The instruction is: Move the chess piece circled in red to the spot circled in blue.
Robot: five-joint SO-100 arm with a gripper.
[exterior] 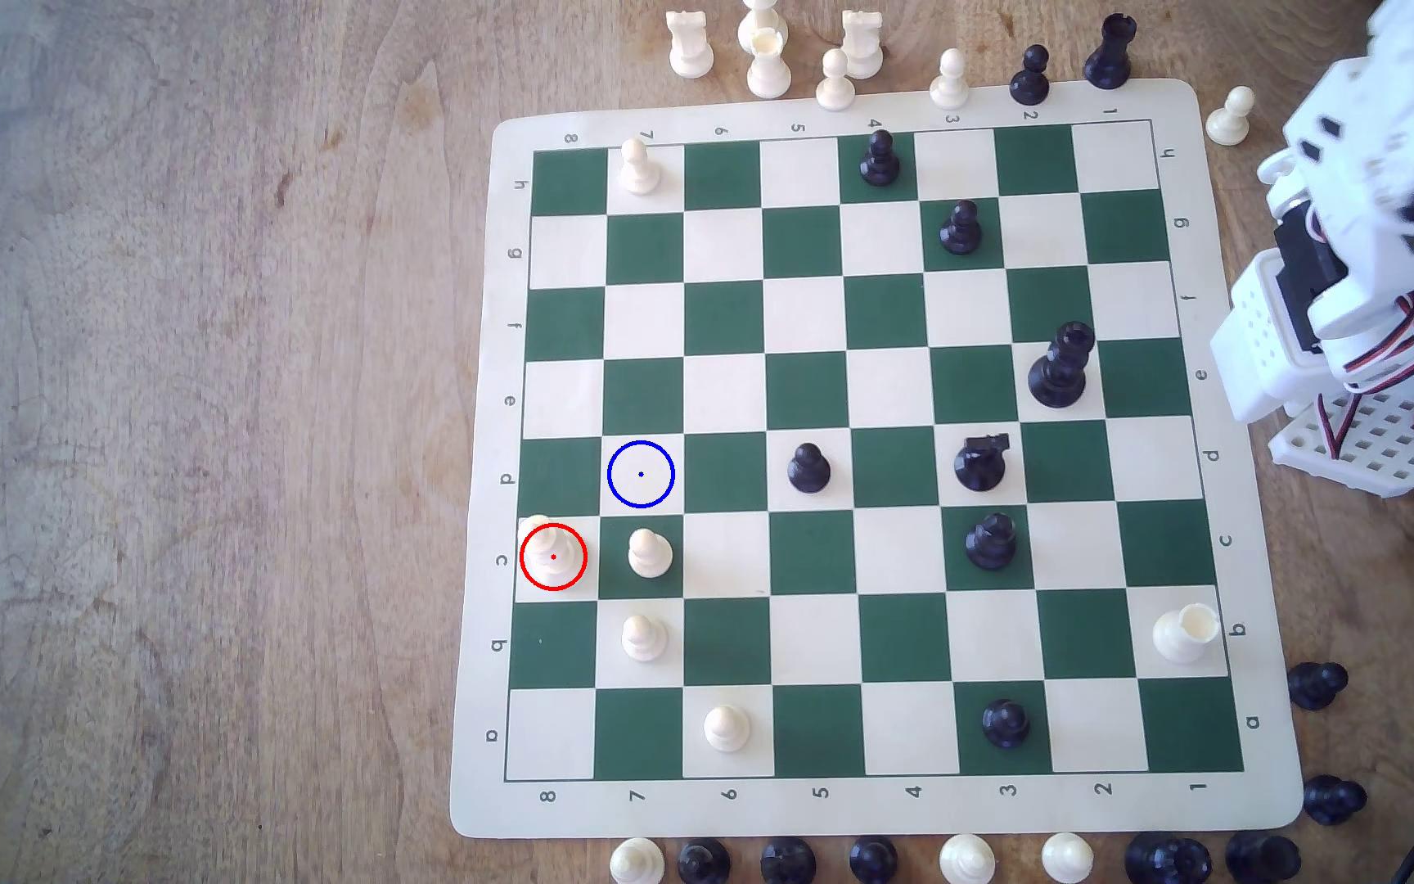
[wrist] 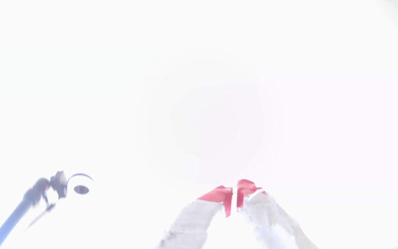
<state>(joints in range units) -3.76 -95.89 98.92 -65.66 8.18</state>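
The chess piece circled in red (exterior: pixel 549 551) is a cream chessman standing on a cream square at the board's edge on the exterior view's left. The spot circled in blue (exterior: pixel 641 474) is a bare cream square one row up and one column right of it. The white arm (exterior: pixel 1367 255) is folded up off the board at the exterior view's right, far from both. In the washed-out wrist view my gripper (wrist: pixel 234 194) shows red-tipped white fingers (wrist: pixel 219 195) pressed together with nothing between them.
A cream pawn (exterior: pixel 649 552) stands right beside the circled piece, another (exterior: pixel 644 637) below it. Black pieces (exterior: pixel 808 467) occupy the board's right half. Captured pieces line the mat's top and bottom edges. A camera on a blue pole (wrist: pixel 56 189) appears in the wrist view.
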